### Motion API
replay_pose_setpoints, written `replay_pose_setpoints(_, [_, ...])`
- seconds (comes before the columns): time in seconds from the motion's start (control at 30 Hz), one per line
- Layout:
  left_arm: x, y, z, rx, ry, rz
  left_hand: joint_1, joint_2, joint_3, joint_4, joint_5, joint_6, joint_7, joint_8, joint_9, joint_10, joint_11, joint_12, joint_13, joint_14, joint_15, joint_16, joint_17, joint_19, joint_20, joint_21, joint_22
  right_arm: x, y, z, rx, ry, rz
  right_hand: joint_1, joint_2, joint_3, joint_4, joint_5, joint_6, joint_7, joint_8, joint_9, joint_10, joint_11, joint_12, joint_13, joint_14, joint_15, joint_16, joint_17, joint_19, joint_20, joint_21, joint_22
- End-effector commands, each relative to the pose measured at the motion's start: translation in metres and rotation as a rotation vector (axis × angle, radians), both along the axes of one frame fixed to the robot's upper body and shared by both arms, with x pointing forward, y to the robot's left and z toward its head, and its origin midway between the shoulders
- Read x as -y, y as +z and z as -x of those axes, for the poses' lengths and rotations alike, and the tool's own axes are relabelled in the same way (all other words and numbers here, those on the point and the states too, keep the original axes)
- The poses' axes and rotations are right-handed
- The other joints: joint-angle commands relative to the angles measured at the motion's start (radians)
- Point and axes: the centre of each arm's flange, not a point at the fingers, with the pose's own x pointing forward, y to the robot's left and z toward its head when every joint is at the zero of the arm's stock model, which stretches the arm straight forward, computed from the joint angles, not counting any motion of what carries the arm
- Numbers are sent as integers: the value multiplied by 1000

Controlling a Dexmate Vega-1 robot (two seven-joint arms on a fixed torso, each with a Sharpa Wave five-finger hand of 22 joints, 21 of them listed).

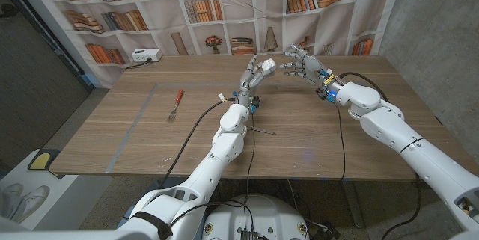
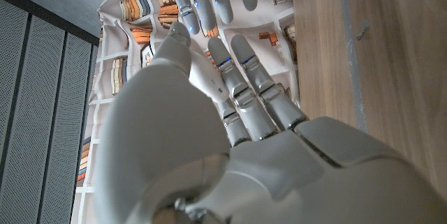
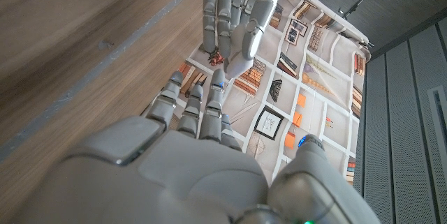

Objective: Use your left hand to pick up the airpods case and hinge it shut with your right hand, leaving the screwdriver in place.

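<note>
Left hand [image 1: 257, 74] holds airpods case [image 1: 267, 66] aloft.
Right hand [image 1: 303, 62], fingers spread, at its 3 o'clock; screwdriver [image 1: 177, 103] on table [image 1: 135, 131], 8 o'clock.

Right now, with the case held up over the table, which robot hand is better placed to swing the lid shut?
The right robot hand. The left robot hand already holds the airpods case aloft, so it is occupied, while the right one hovers empty beside it with fingers spread toward the case. The screwdriver lies apart, untouched.
</note>
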Motion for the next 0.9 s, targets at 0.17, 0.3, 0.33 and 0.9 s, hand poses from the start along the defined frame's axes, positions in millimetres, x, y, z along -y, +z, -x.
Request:
replay_pose_setpoints(0.17, [6,-2,-1,-9,-11,-38,67,61,-3,2,8,14,-7,3,5,223,-55,60,49,12,-1,-4,5,-5,0,14,5,-8,2,4,18,45,-3,0,7,5,-2,1,-5,0,3,6,-3,-9,-5,7,-8,7,-4,1,-7,1,-2,1])
replay_pose_setpoints(0.3, [6,-3,0,-14,0,-45,67,59,-4,2,8,18,-7,3,5,225,-55,60,50,13,-1,-5,7,-9,2,17,4,-10,2,4,24,60,-3,1,8,6,-3,1,-7,-2,3,6,-7,-17,-8,7,-12,6,-6,1,-10,1,-3,1])
replay_pose_setpoints(0.33, [7,-3,-1,-18,-16,-47,67,59,-4,2,8,19,-8,3,5,225,-55,60,49,13,-1,-5,7,-9,1,18,4,-11,2,4,26,66,4,2,8,6,-3,1,-7,-2,3,6,-7,-18,-8,7,-13,6,-6,1,-12,0,-3,1])
replay_pose_setpoints(0.9, [8,-2,-1,-10,-18,-59,70,57,-7,2,10,31,-8,3,5,233,-55,61,50,23,-1,-6,13,-15,1,34,3,-17,3,6,24,97,16,2,13,9,-4,0,-7,-3,5,5,7,-31,-10,8,-19,-5,-9,3,-19,-1,-4,1])
